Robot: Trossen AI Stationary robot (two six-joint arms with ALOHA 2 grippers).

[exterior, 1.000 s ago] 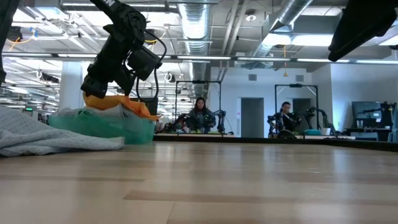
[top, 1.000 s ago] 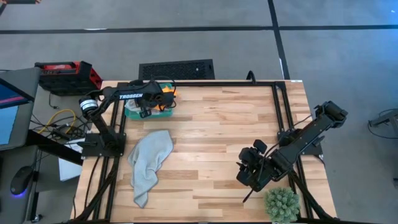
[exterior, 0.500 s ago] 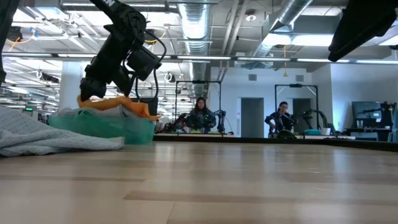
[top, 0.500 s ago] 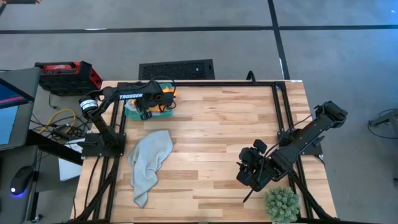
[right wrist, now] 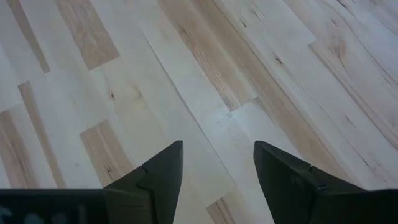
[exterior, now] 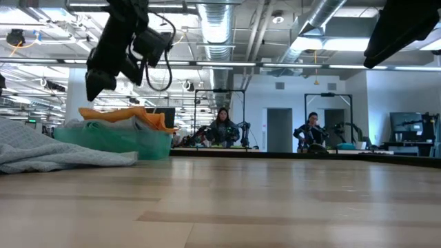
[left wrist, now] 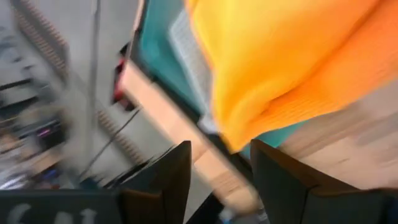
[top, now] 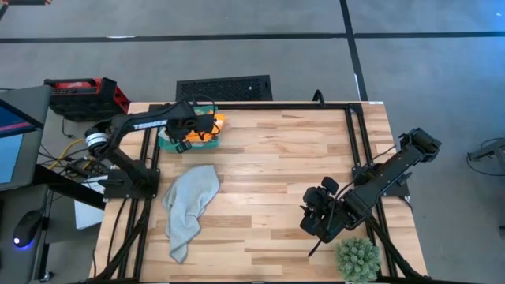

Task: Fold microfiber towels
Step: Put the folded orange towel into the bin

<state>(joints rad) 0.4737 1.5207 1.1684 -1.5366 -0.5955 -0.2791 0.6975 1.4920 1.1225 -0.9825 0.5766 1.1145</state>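
Soft orange cloth (left wrist: 292, 68) (ribbed weave) over a matt wooden table (top: 292, 158).

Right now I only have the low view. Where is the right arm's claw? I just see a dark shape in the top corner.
Observer: From above, the right claw hangs over bare wood on the table's right side, beside the spiky plant ball.
Operator: Holding anything?
Observer: No. Its wrist view shows open fingers with only table between them.
Operator: And the left claw?
Observer: Its wrist view shows the left claw open and empty, with the orange towel just beyond.
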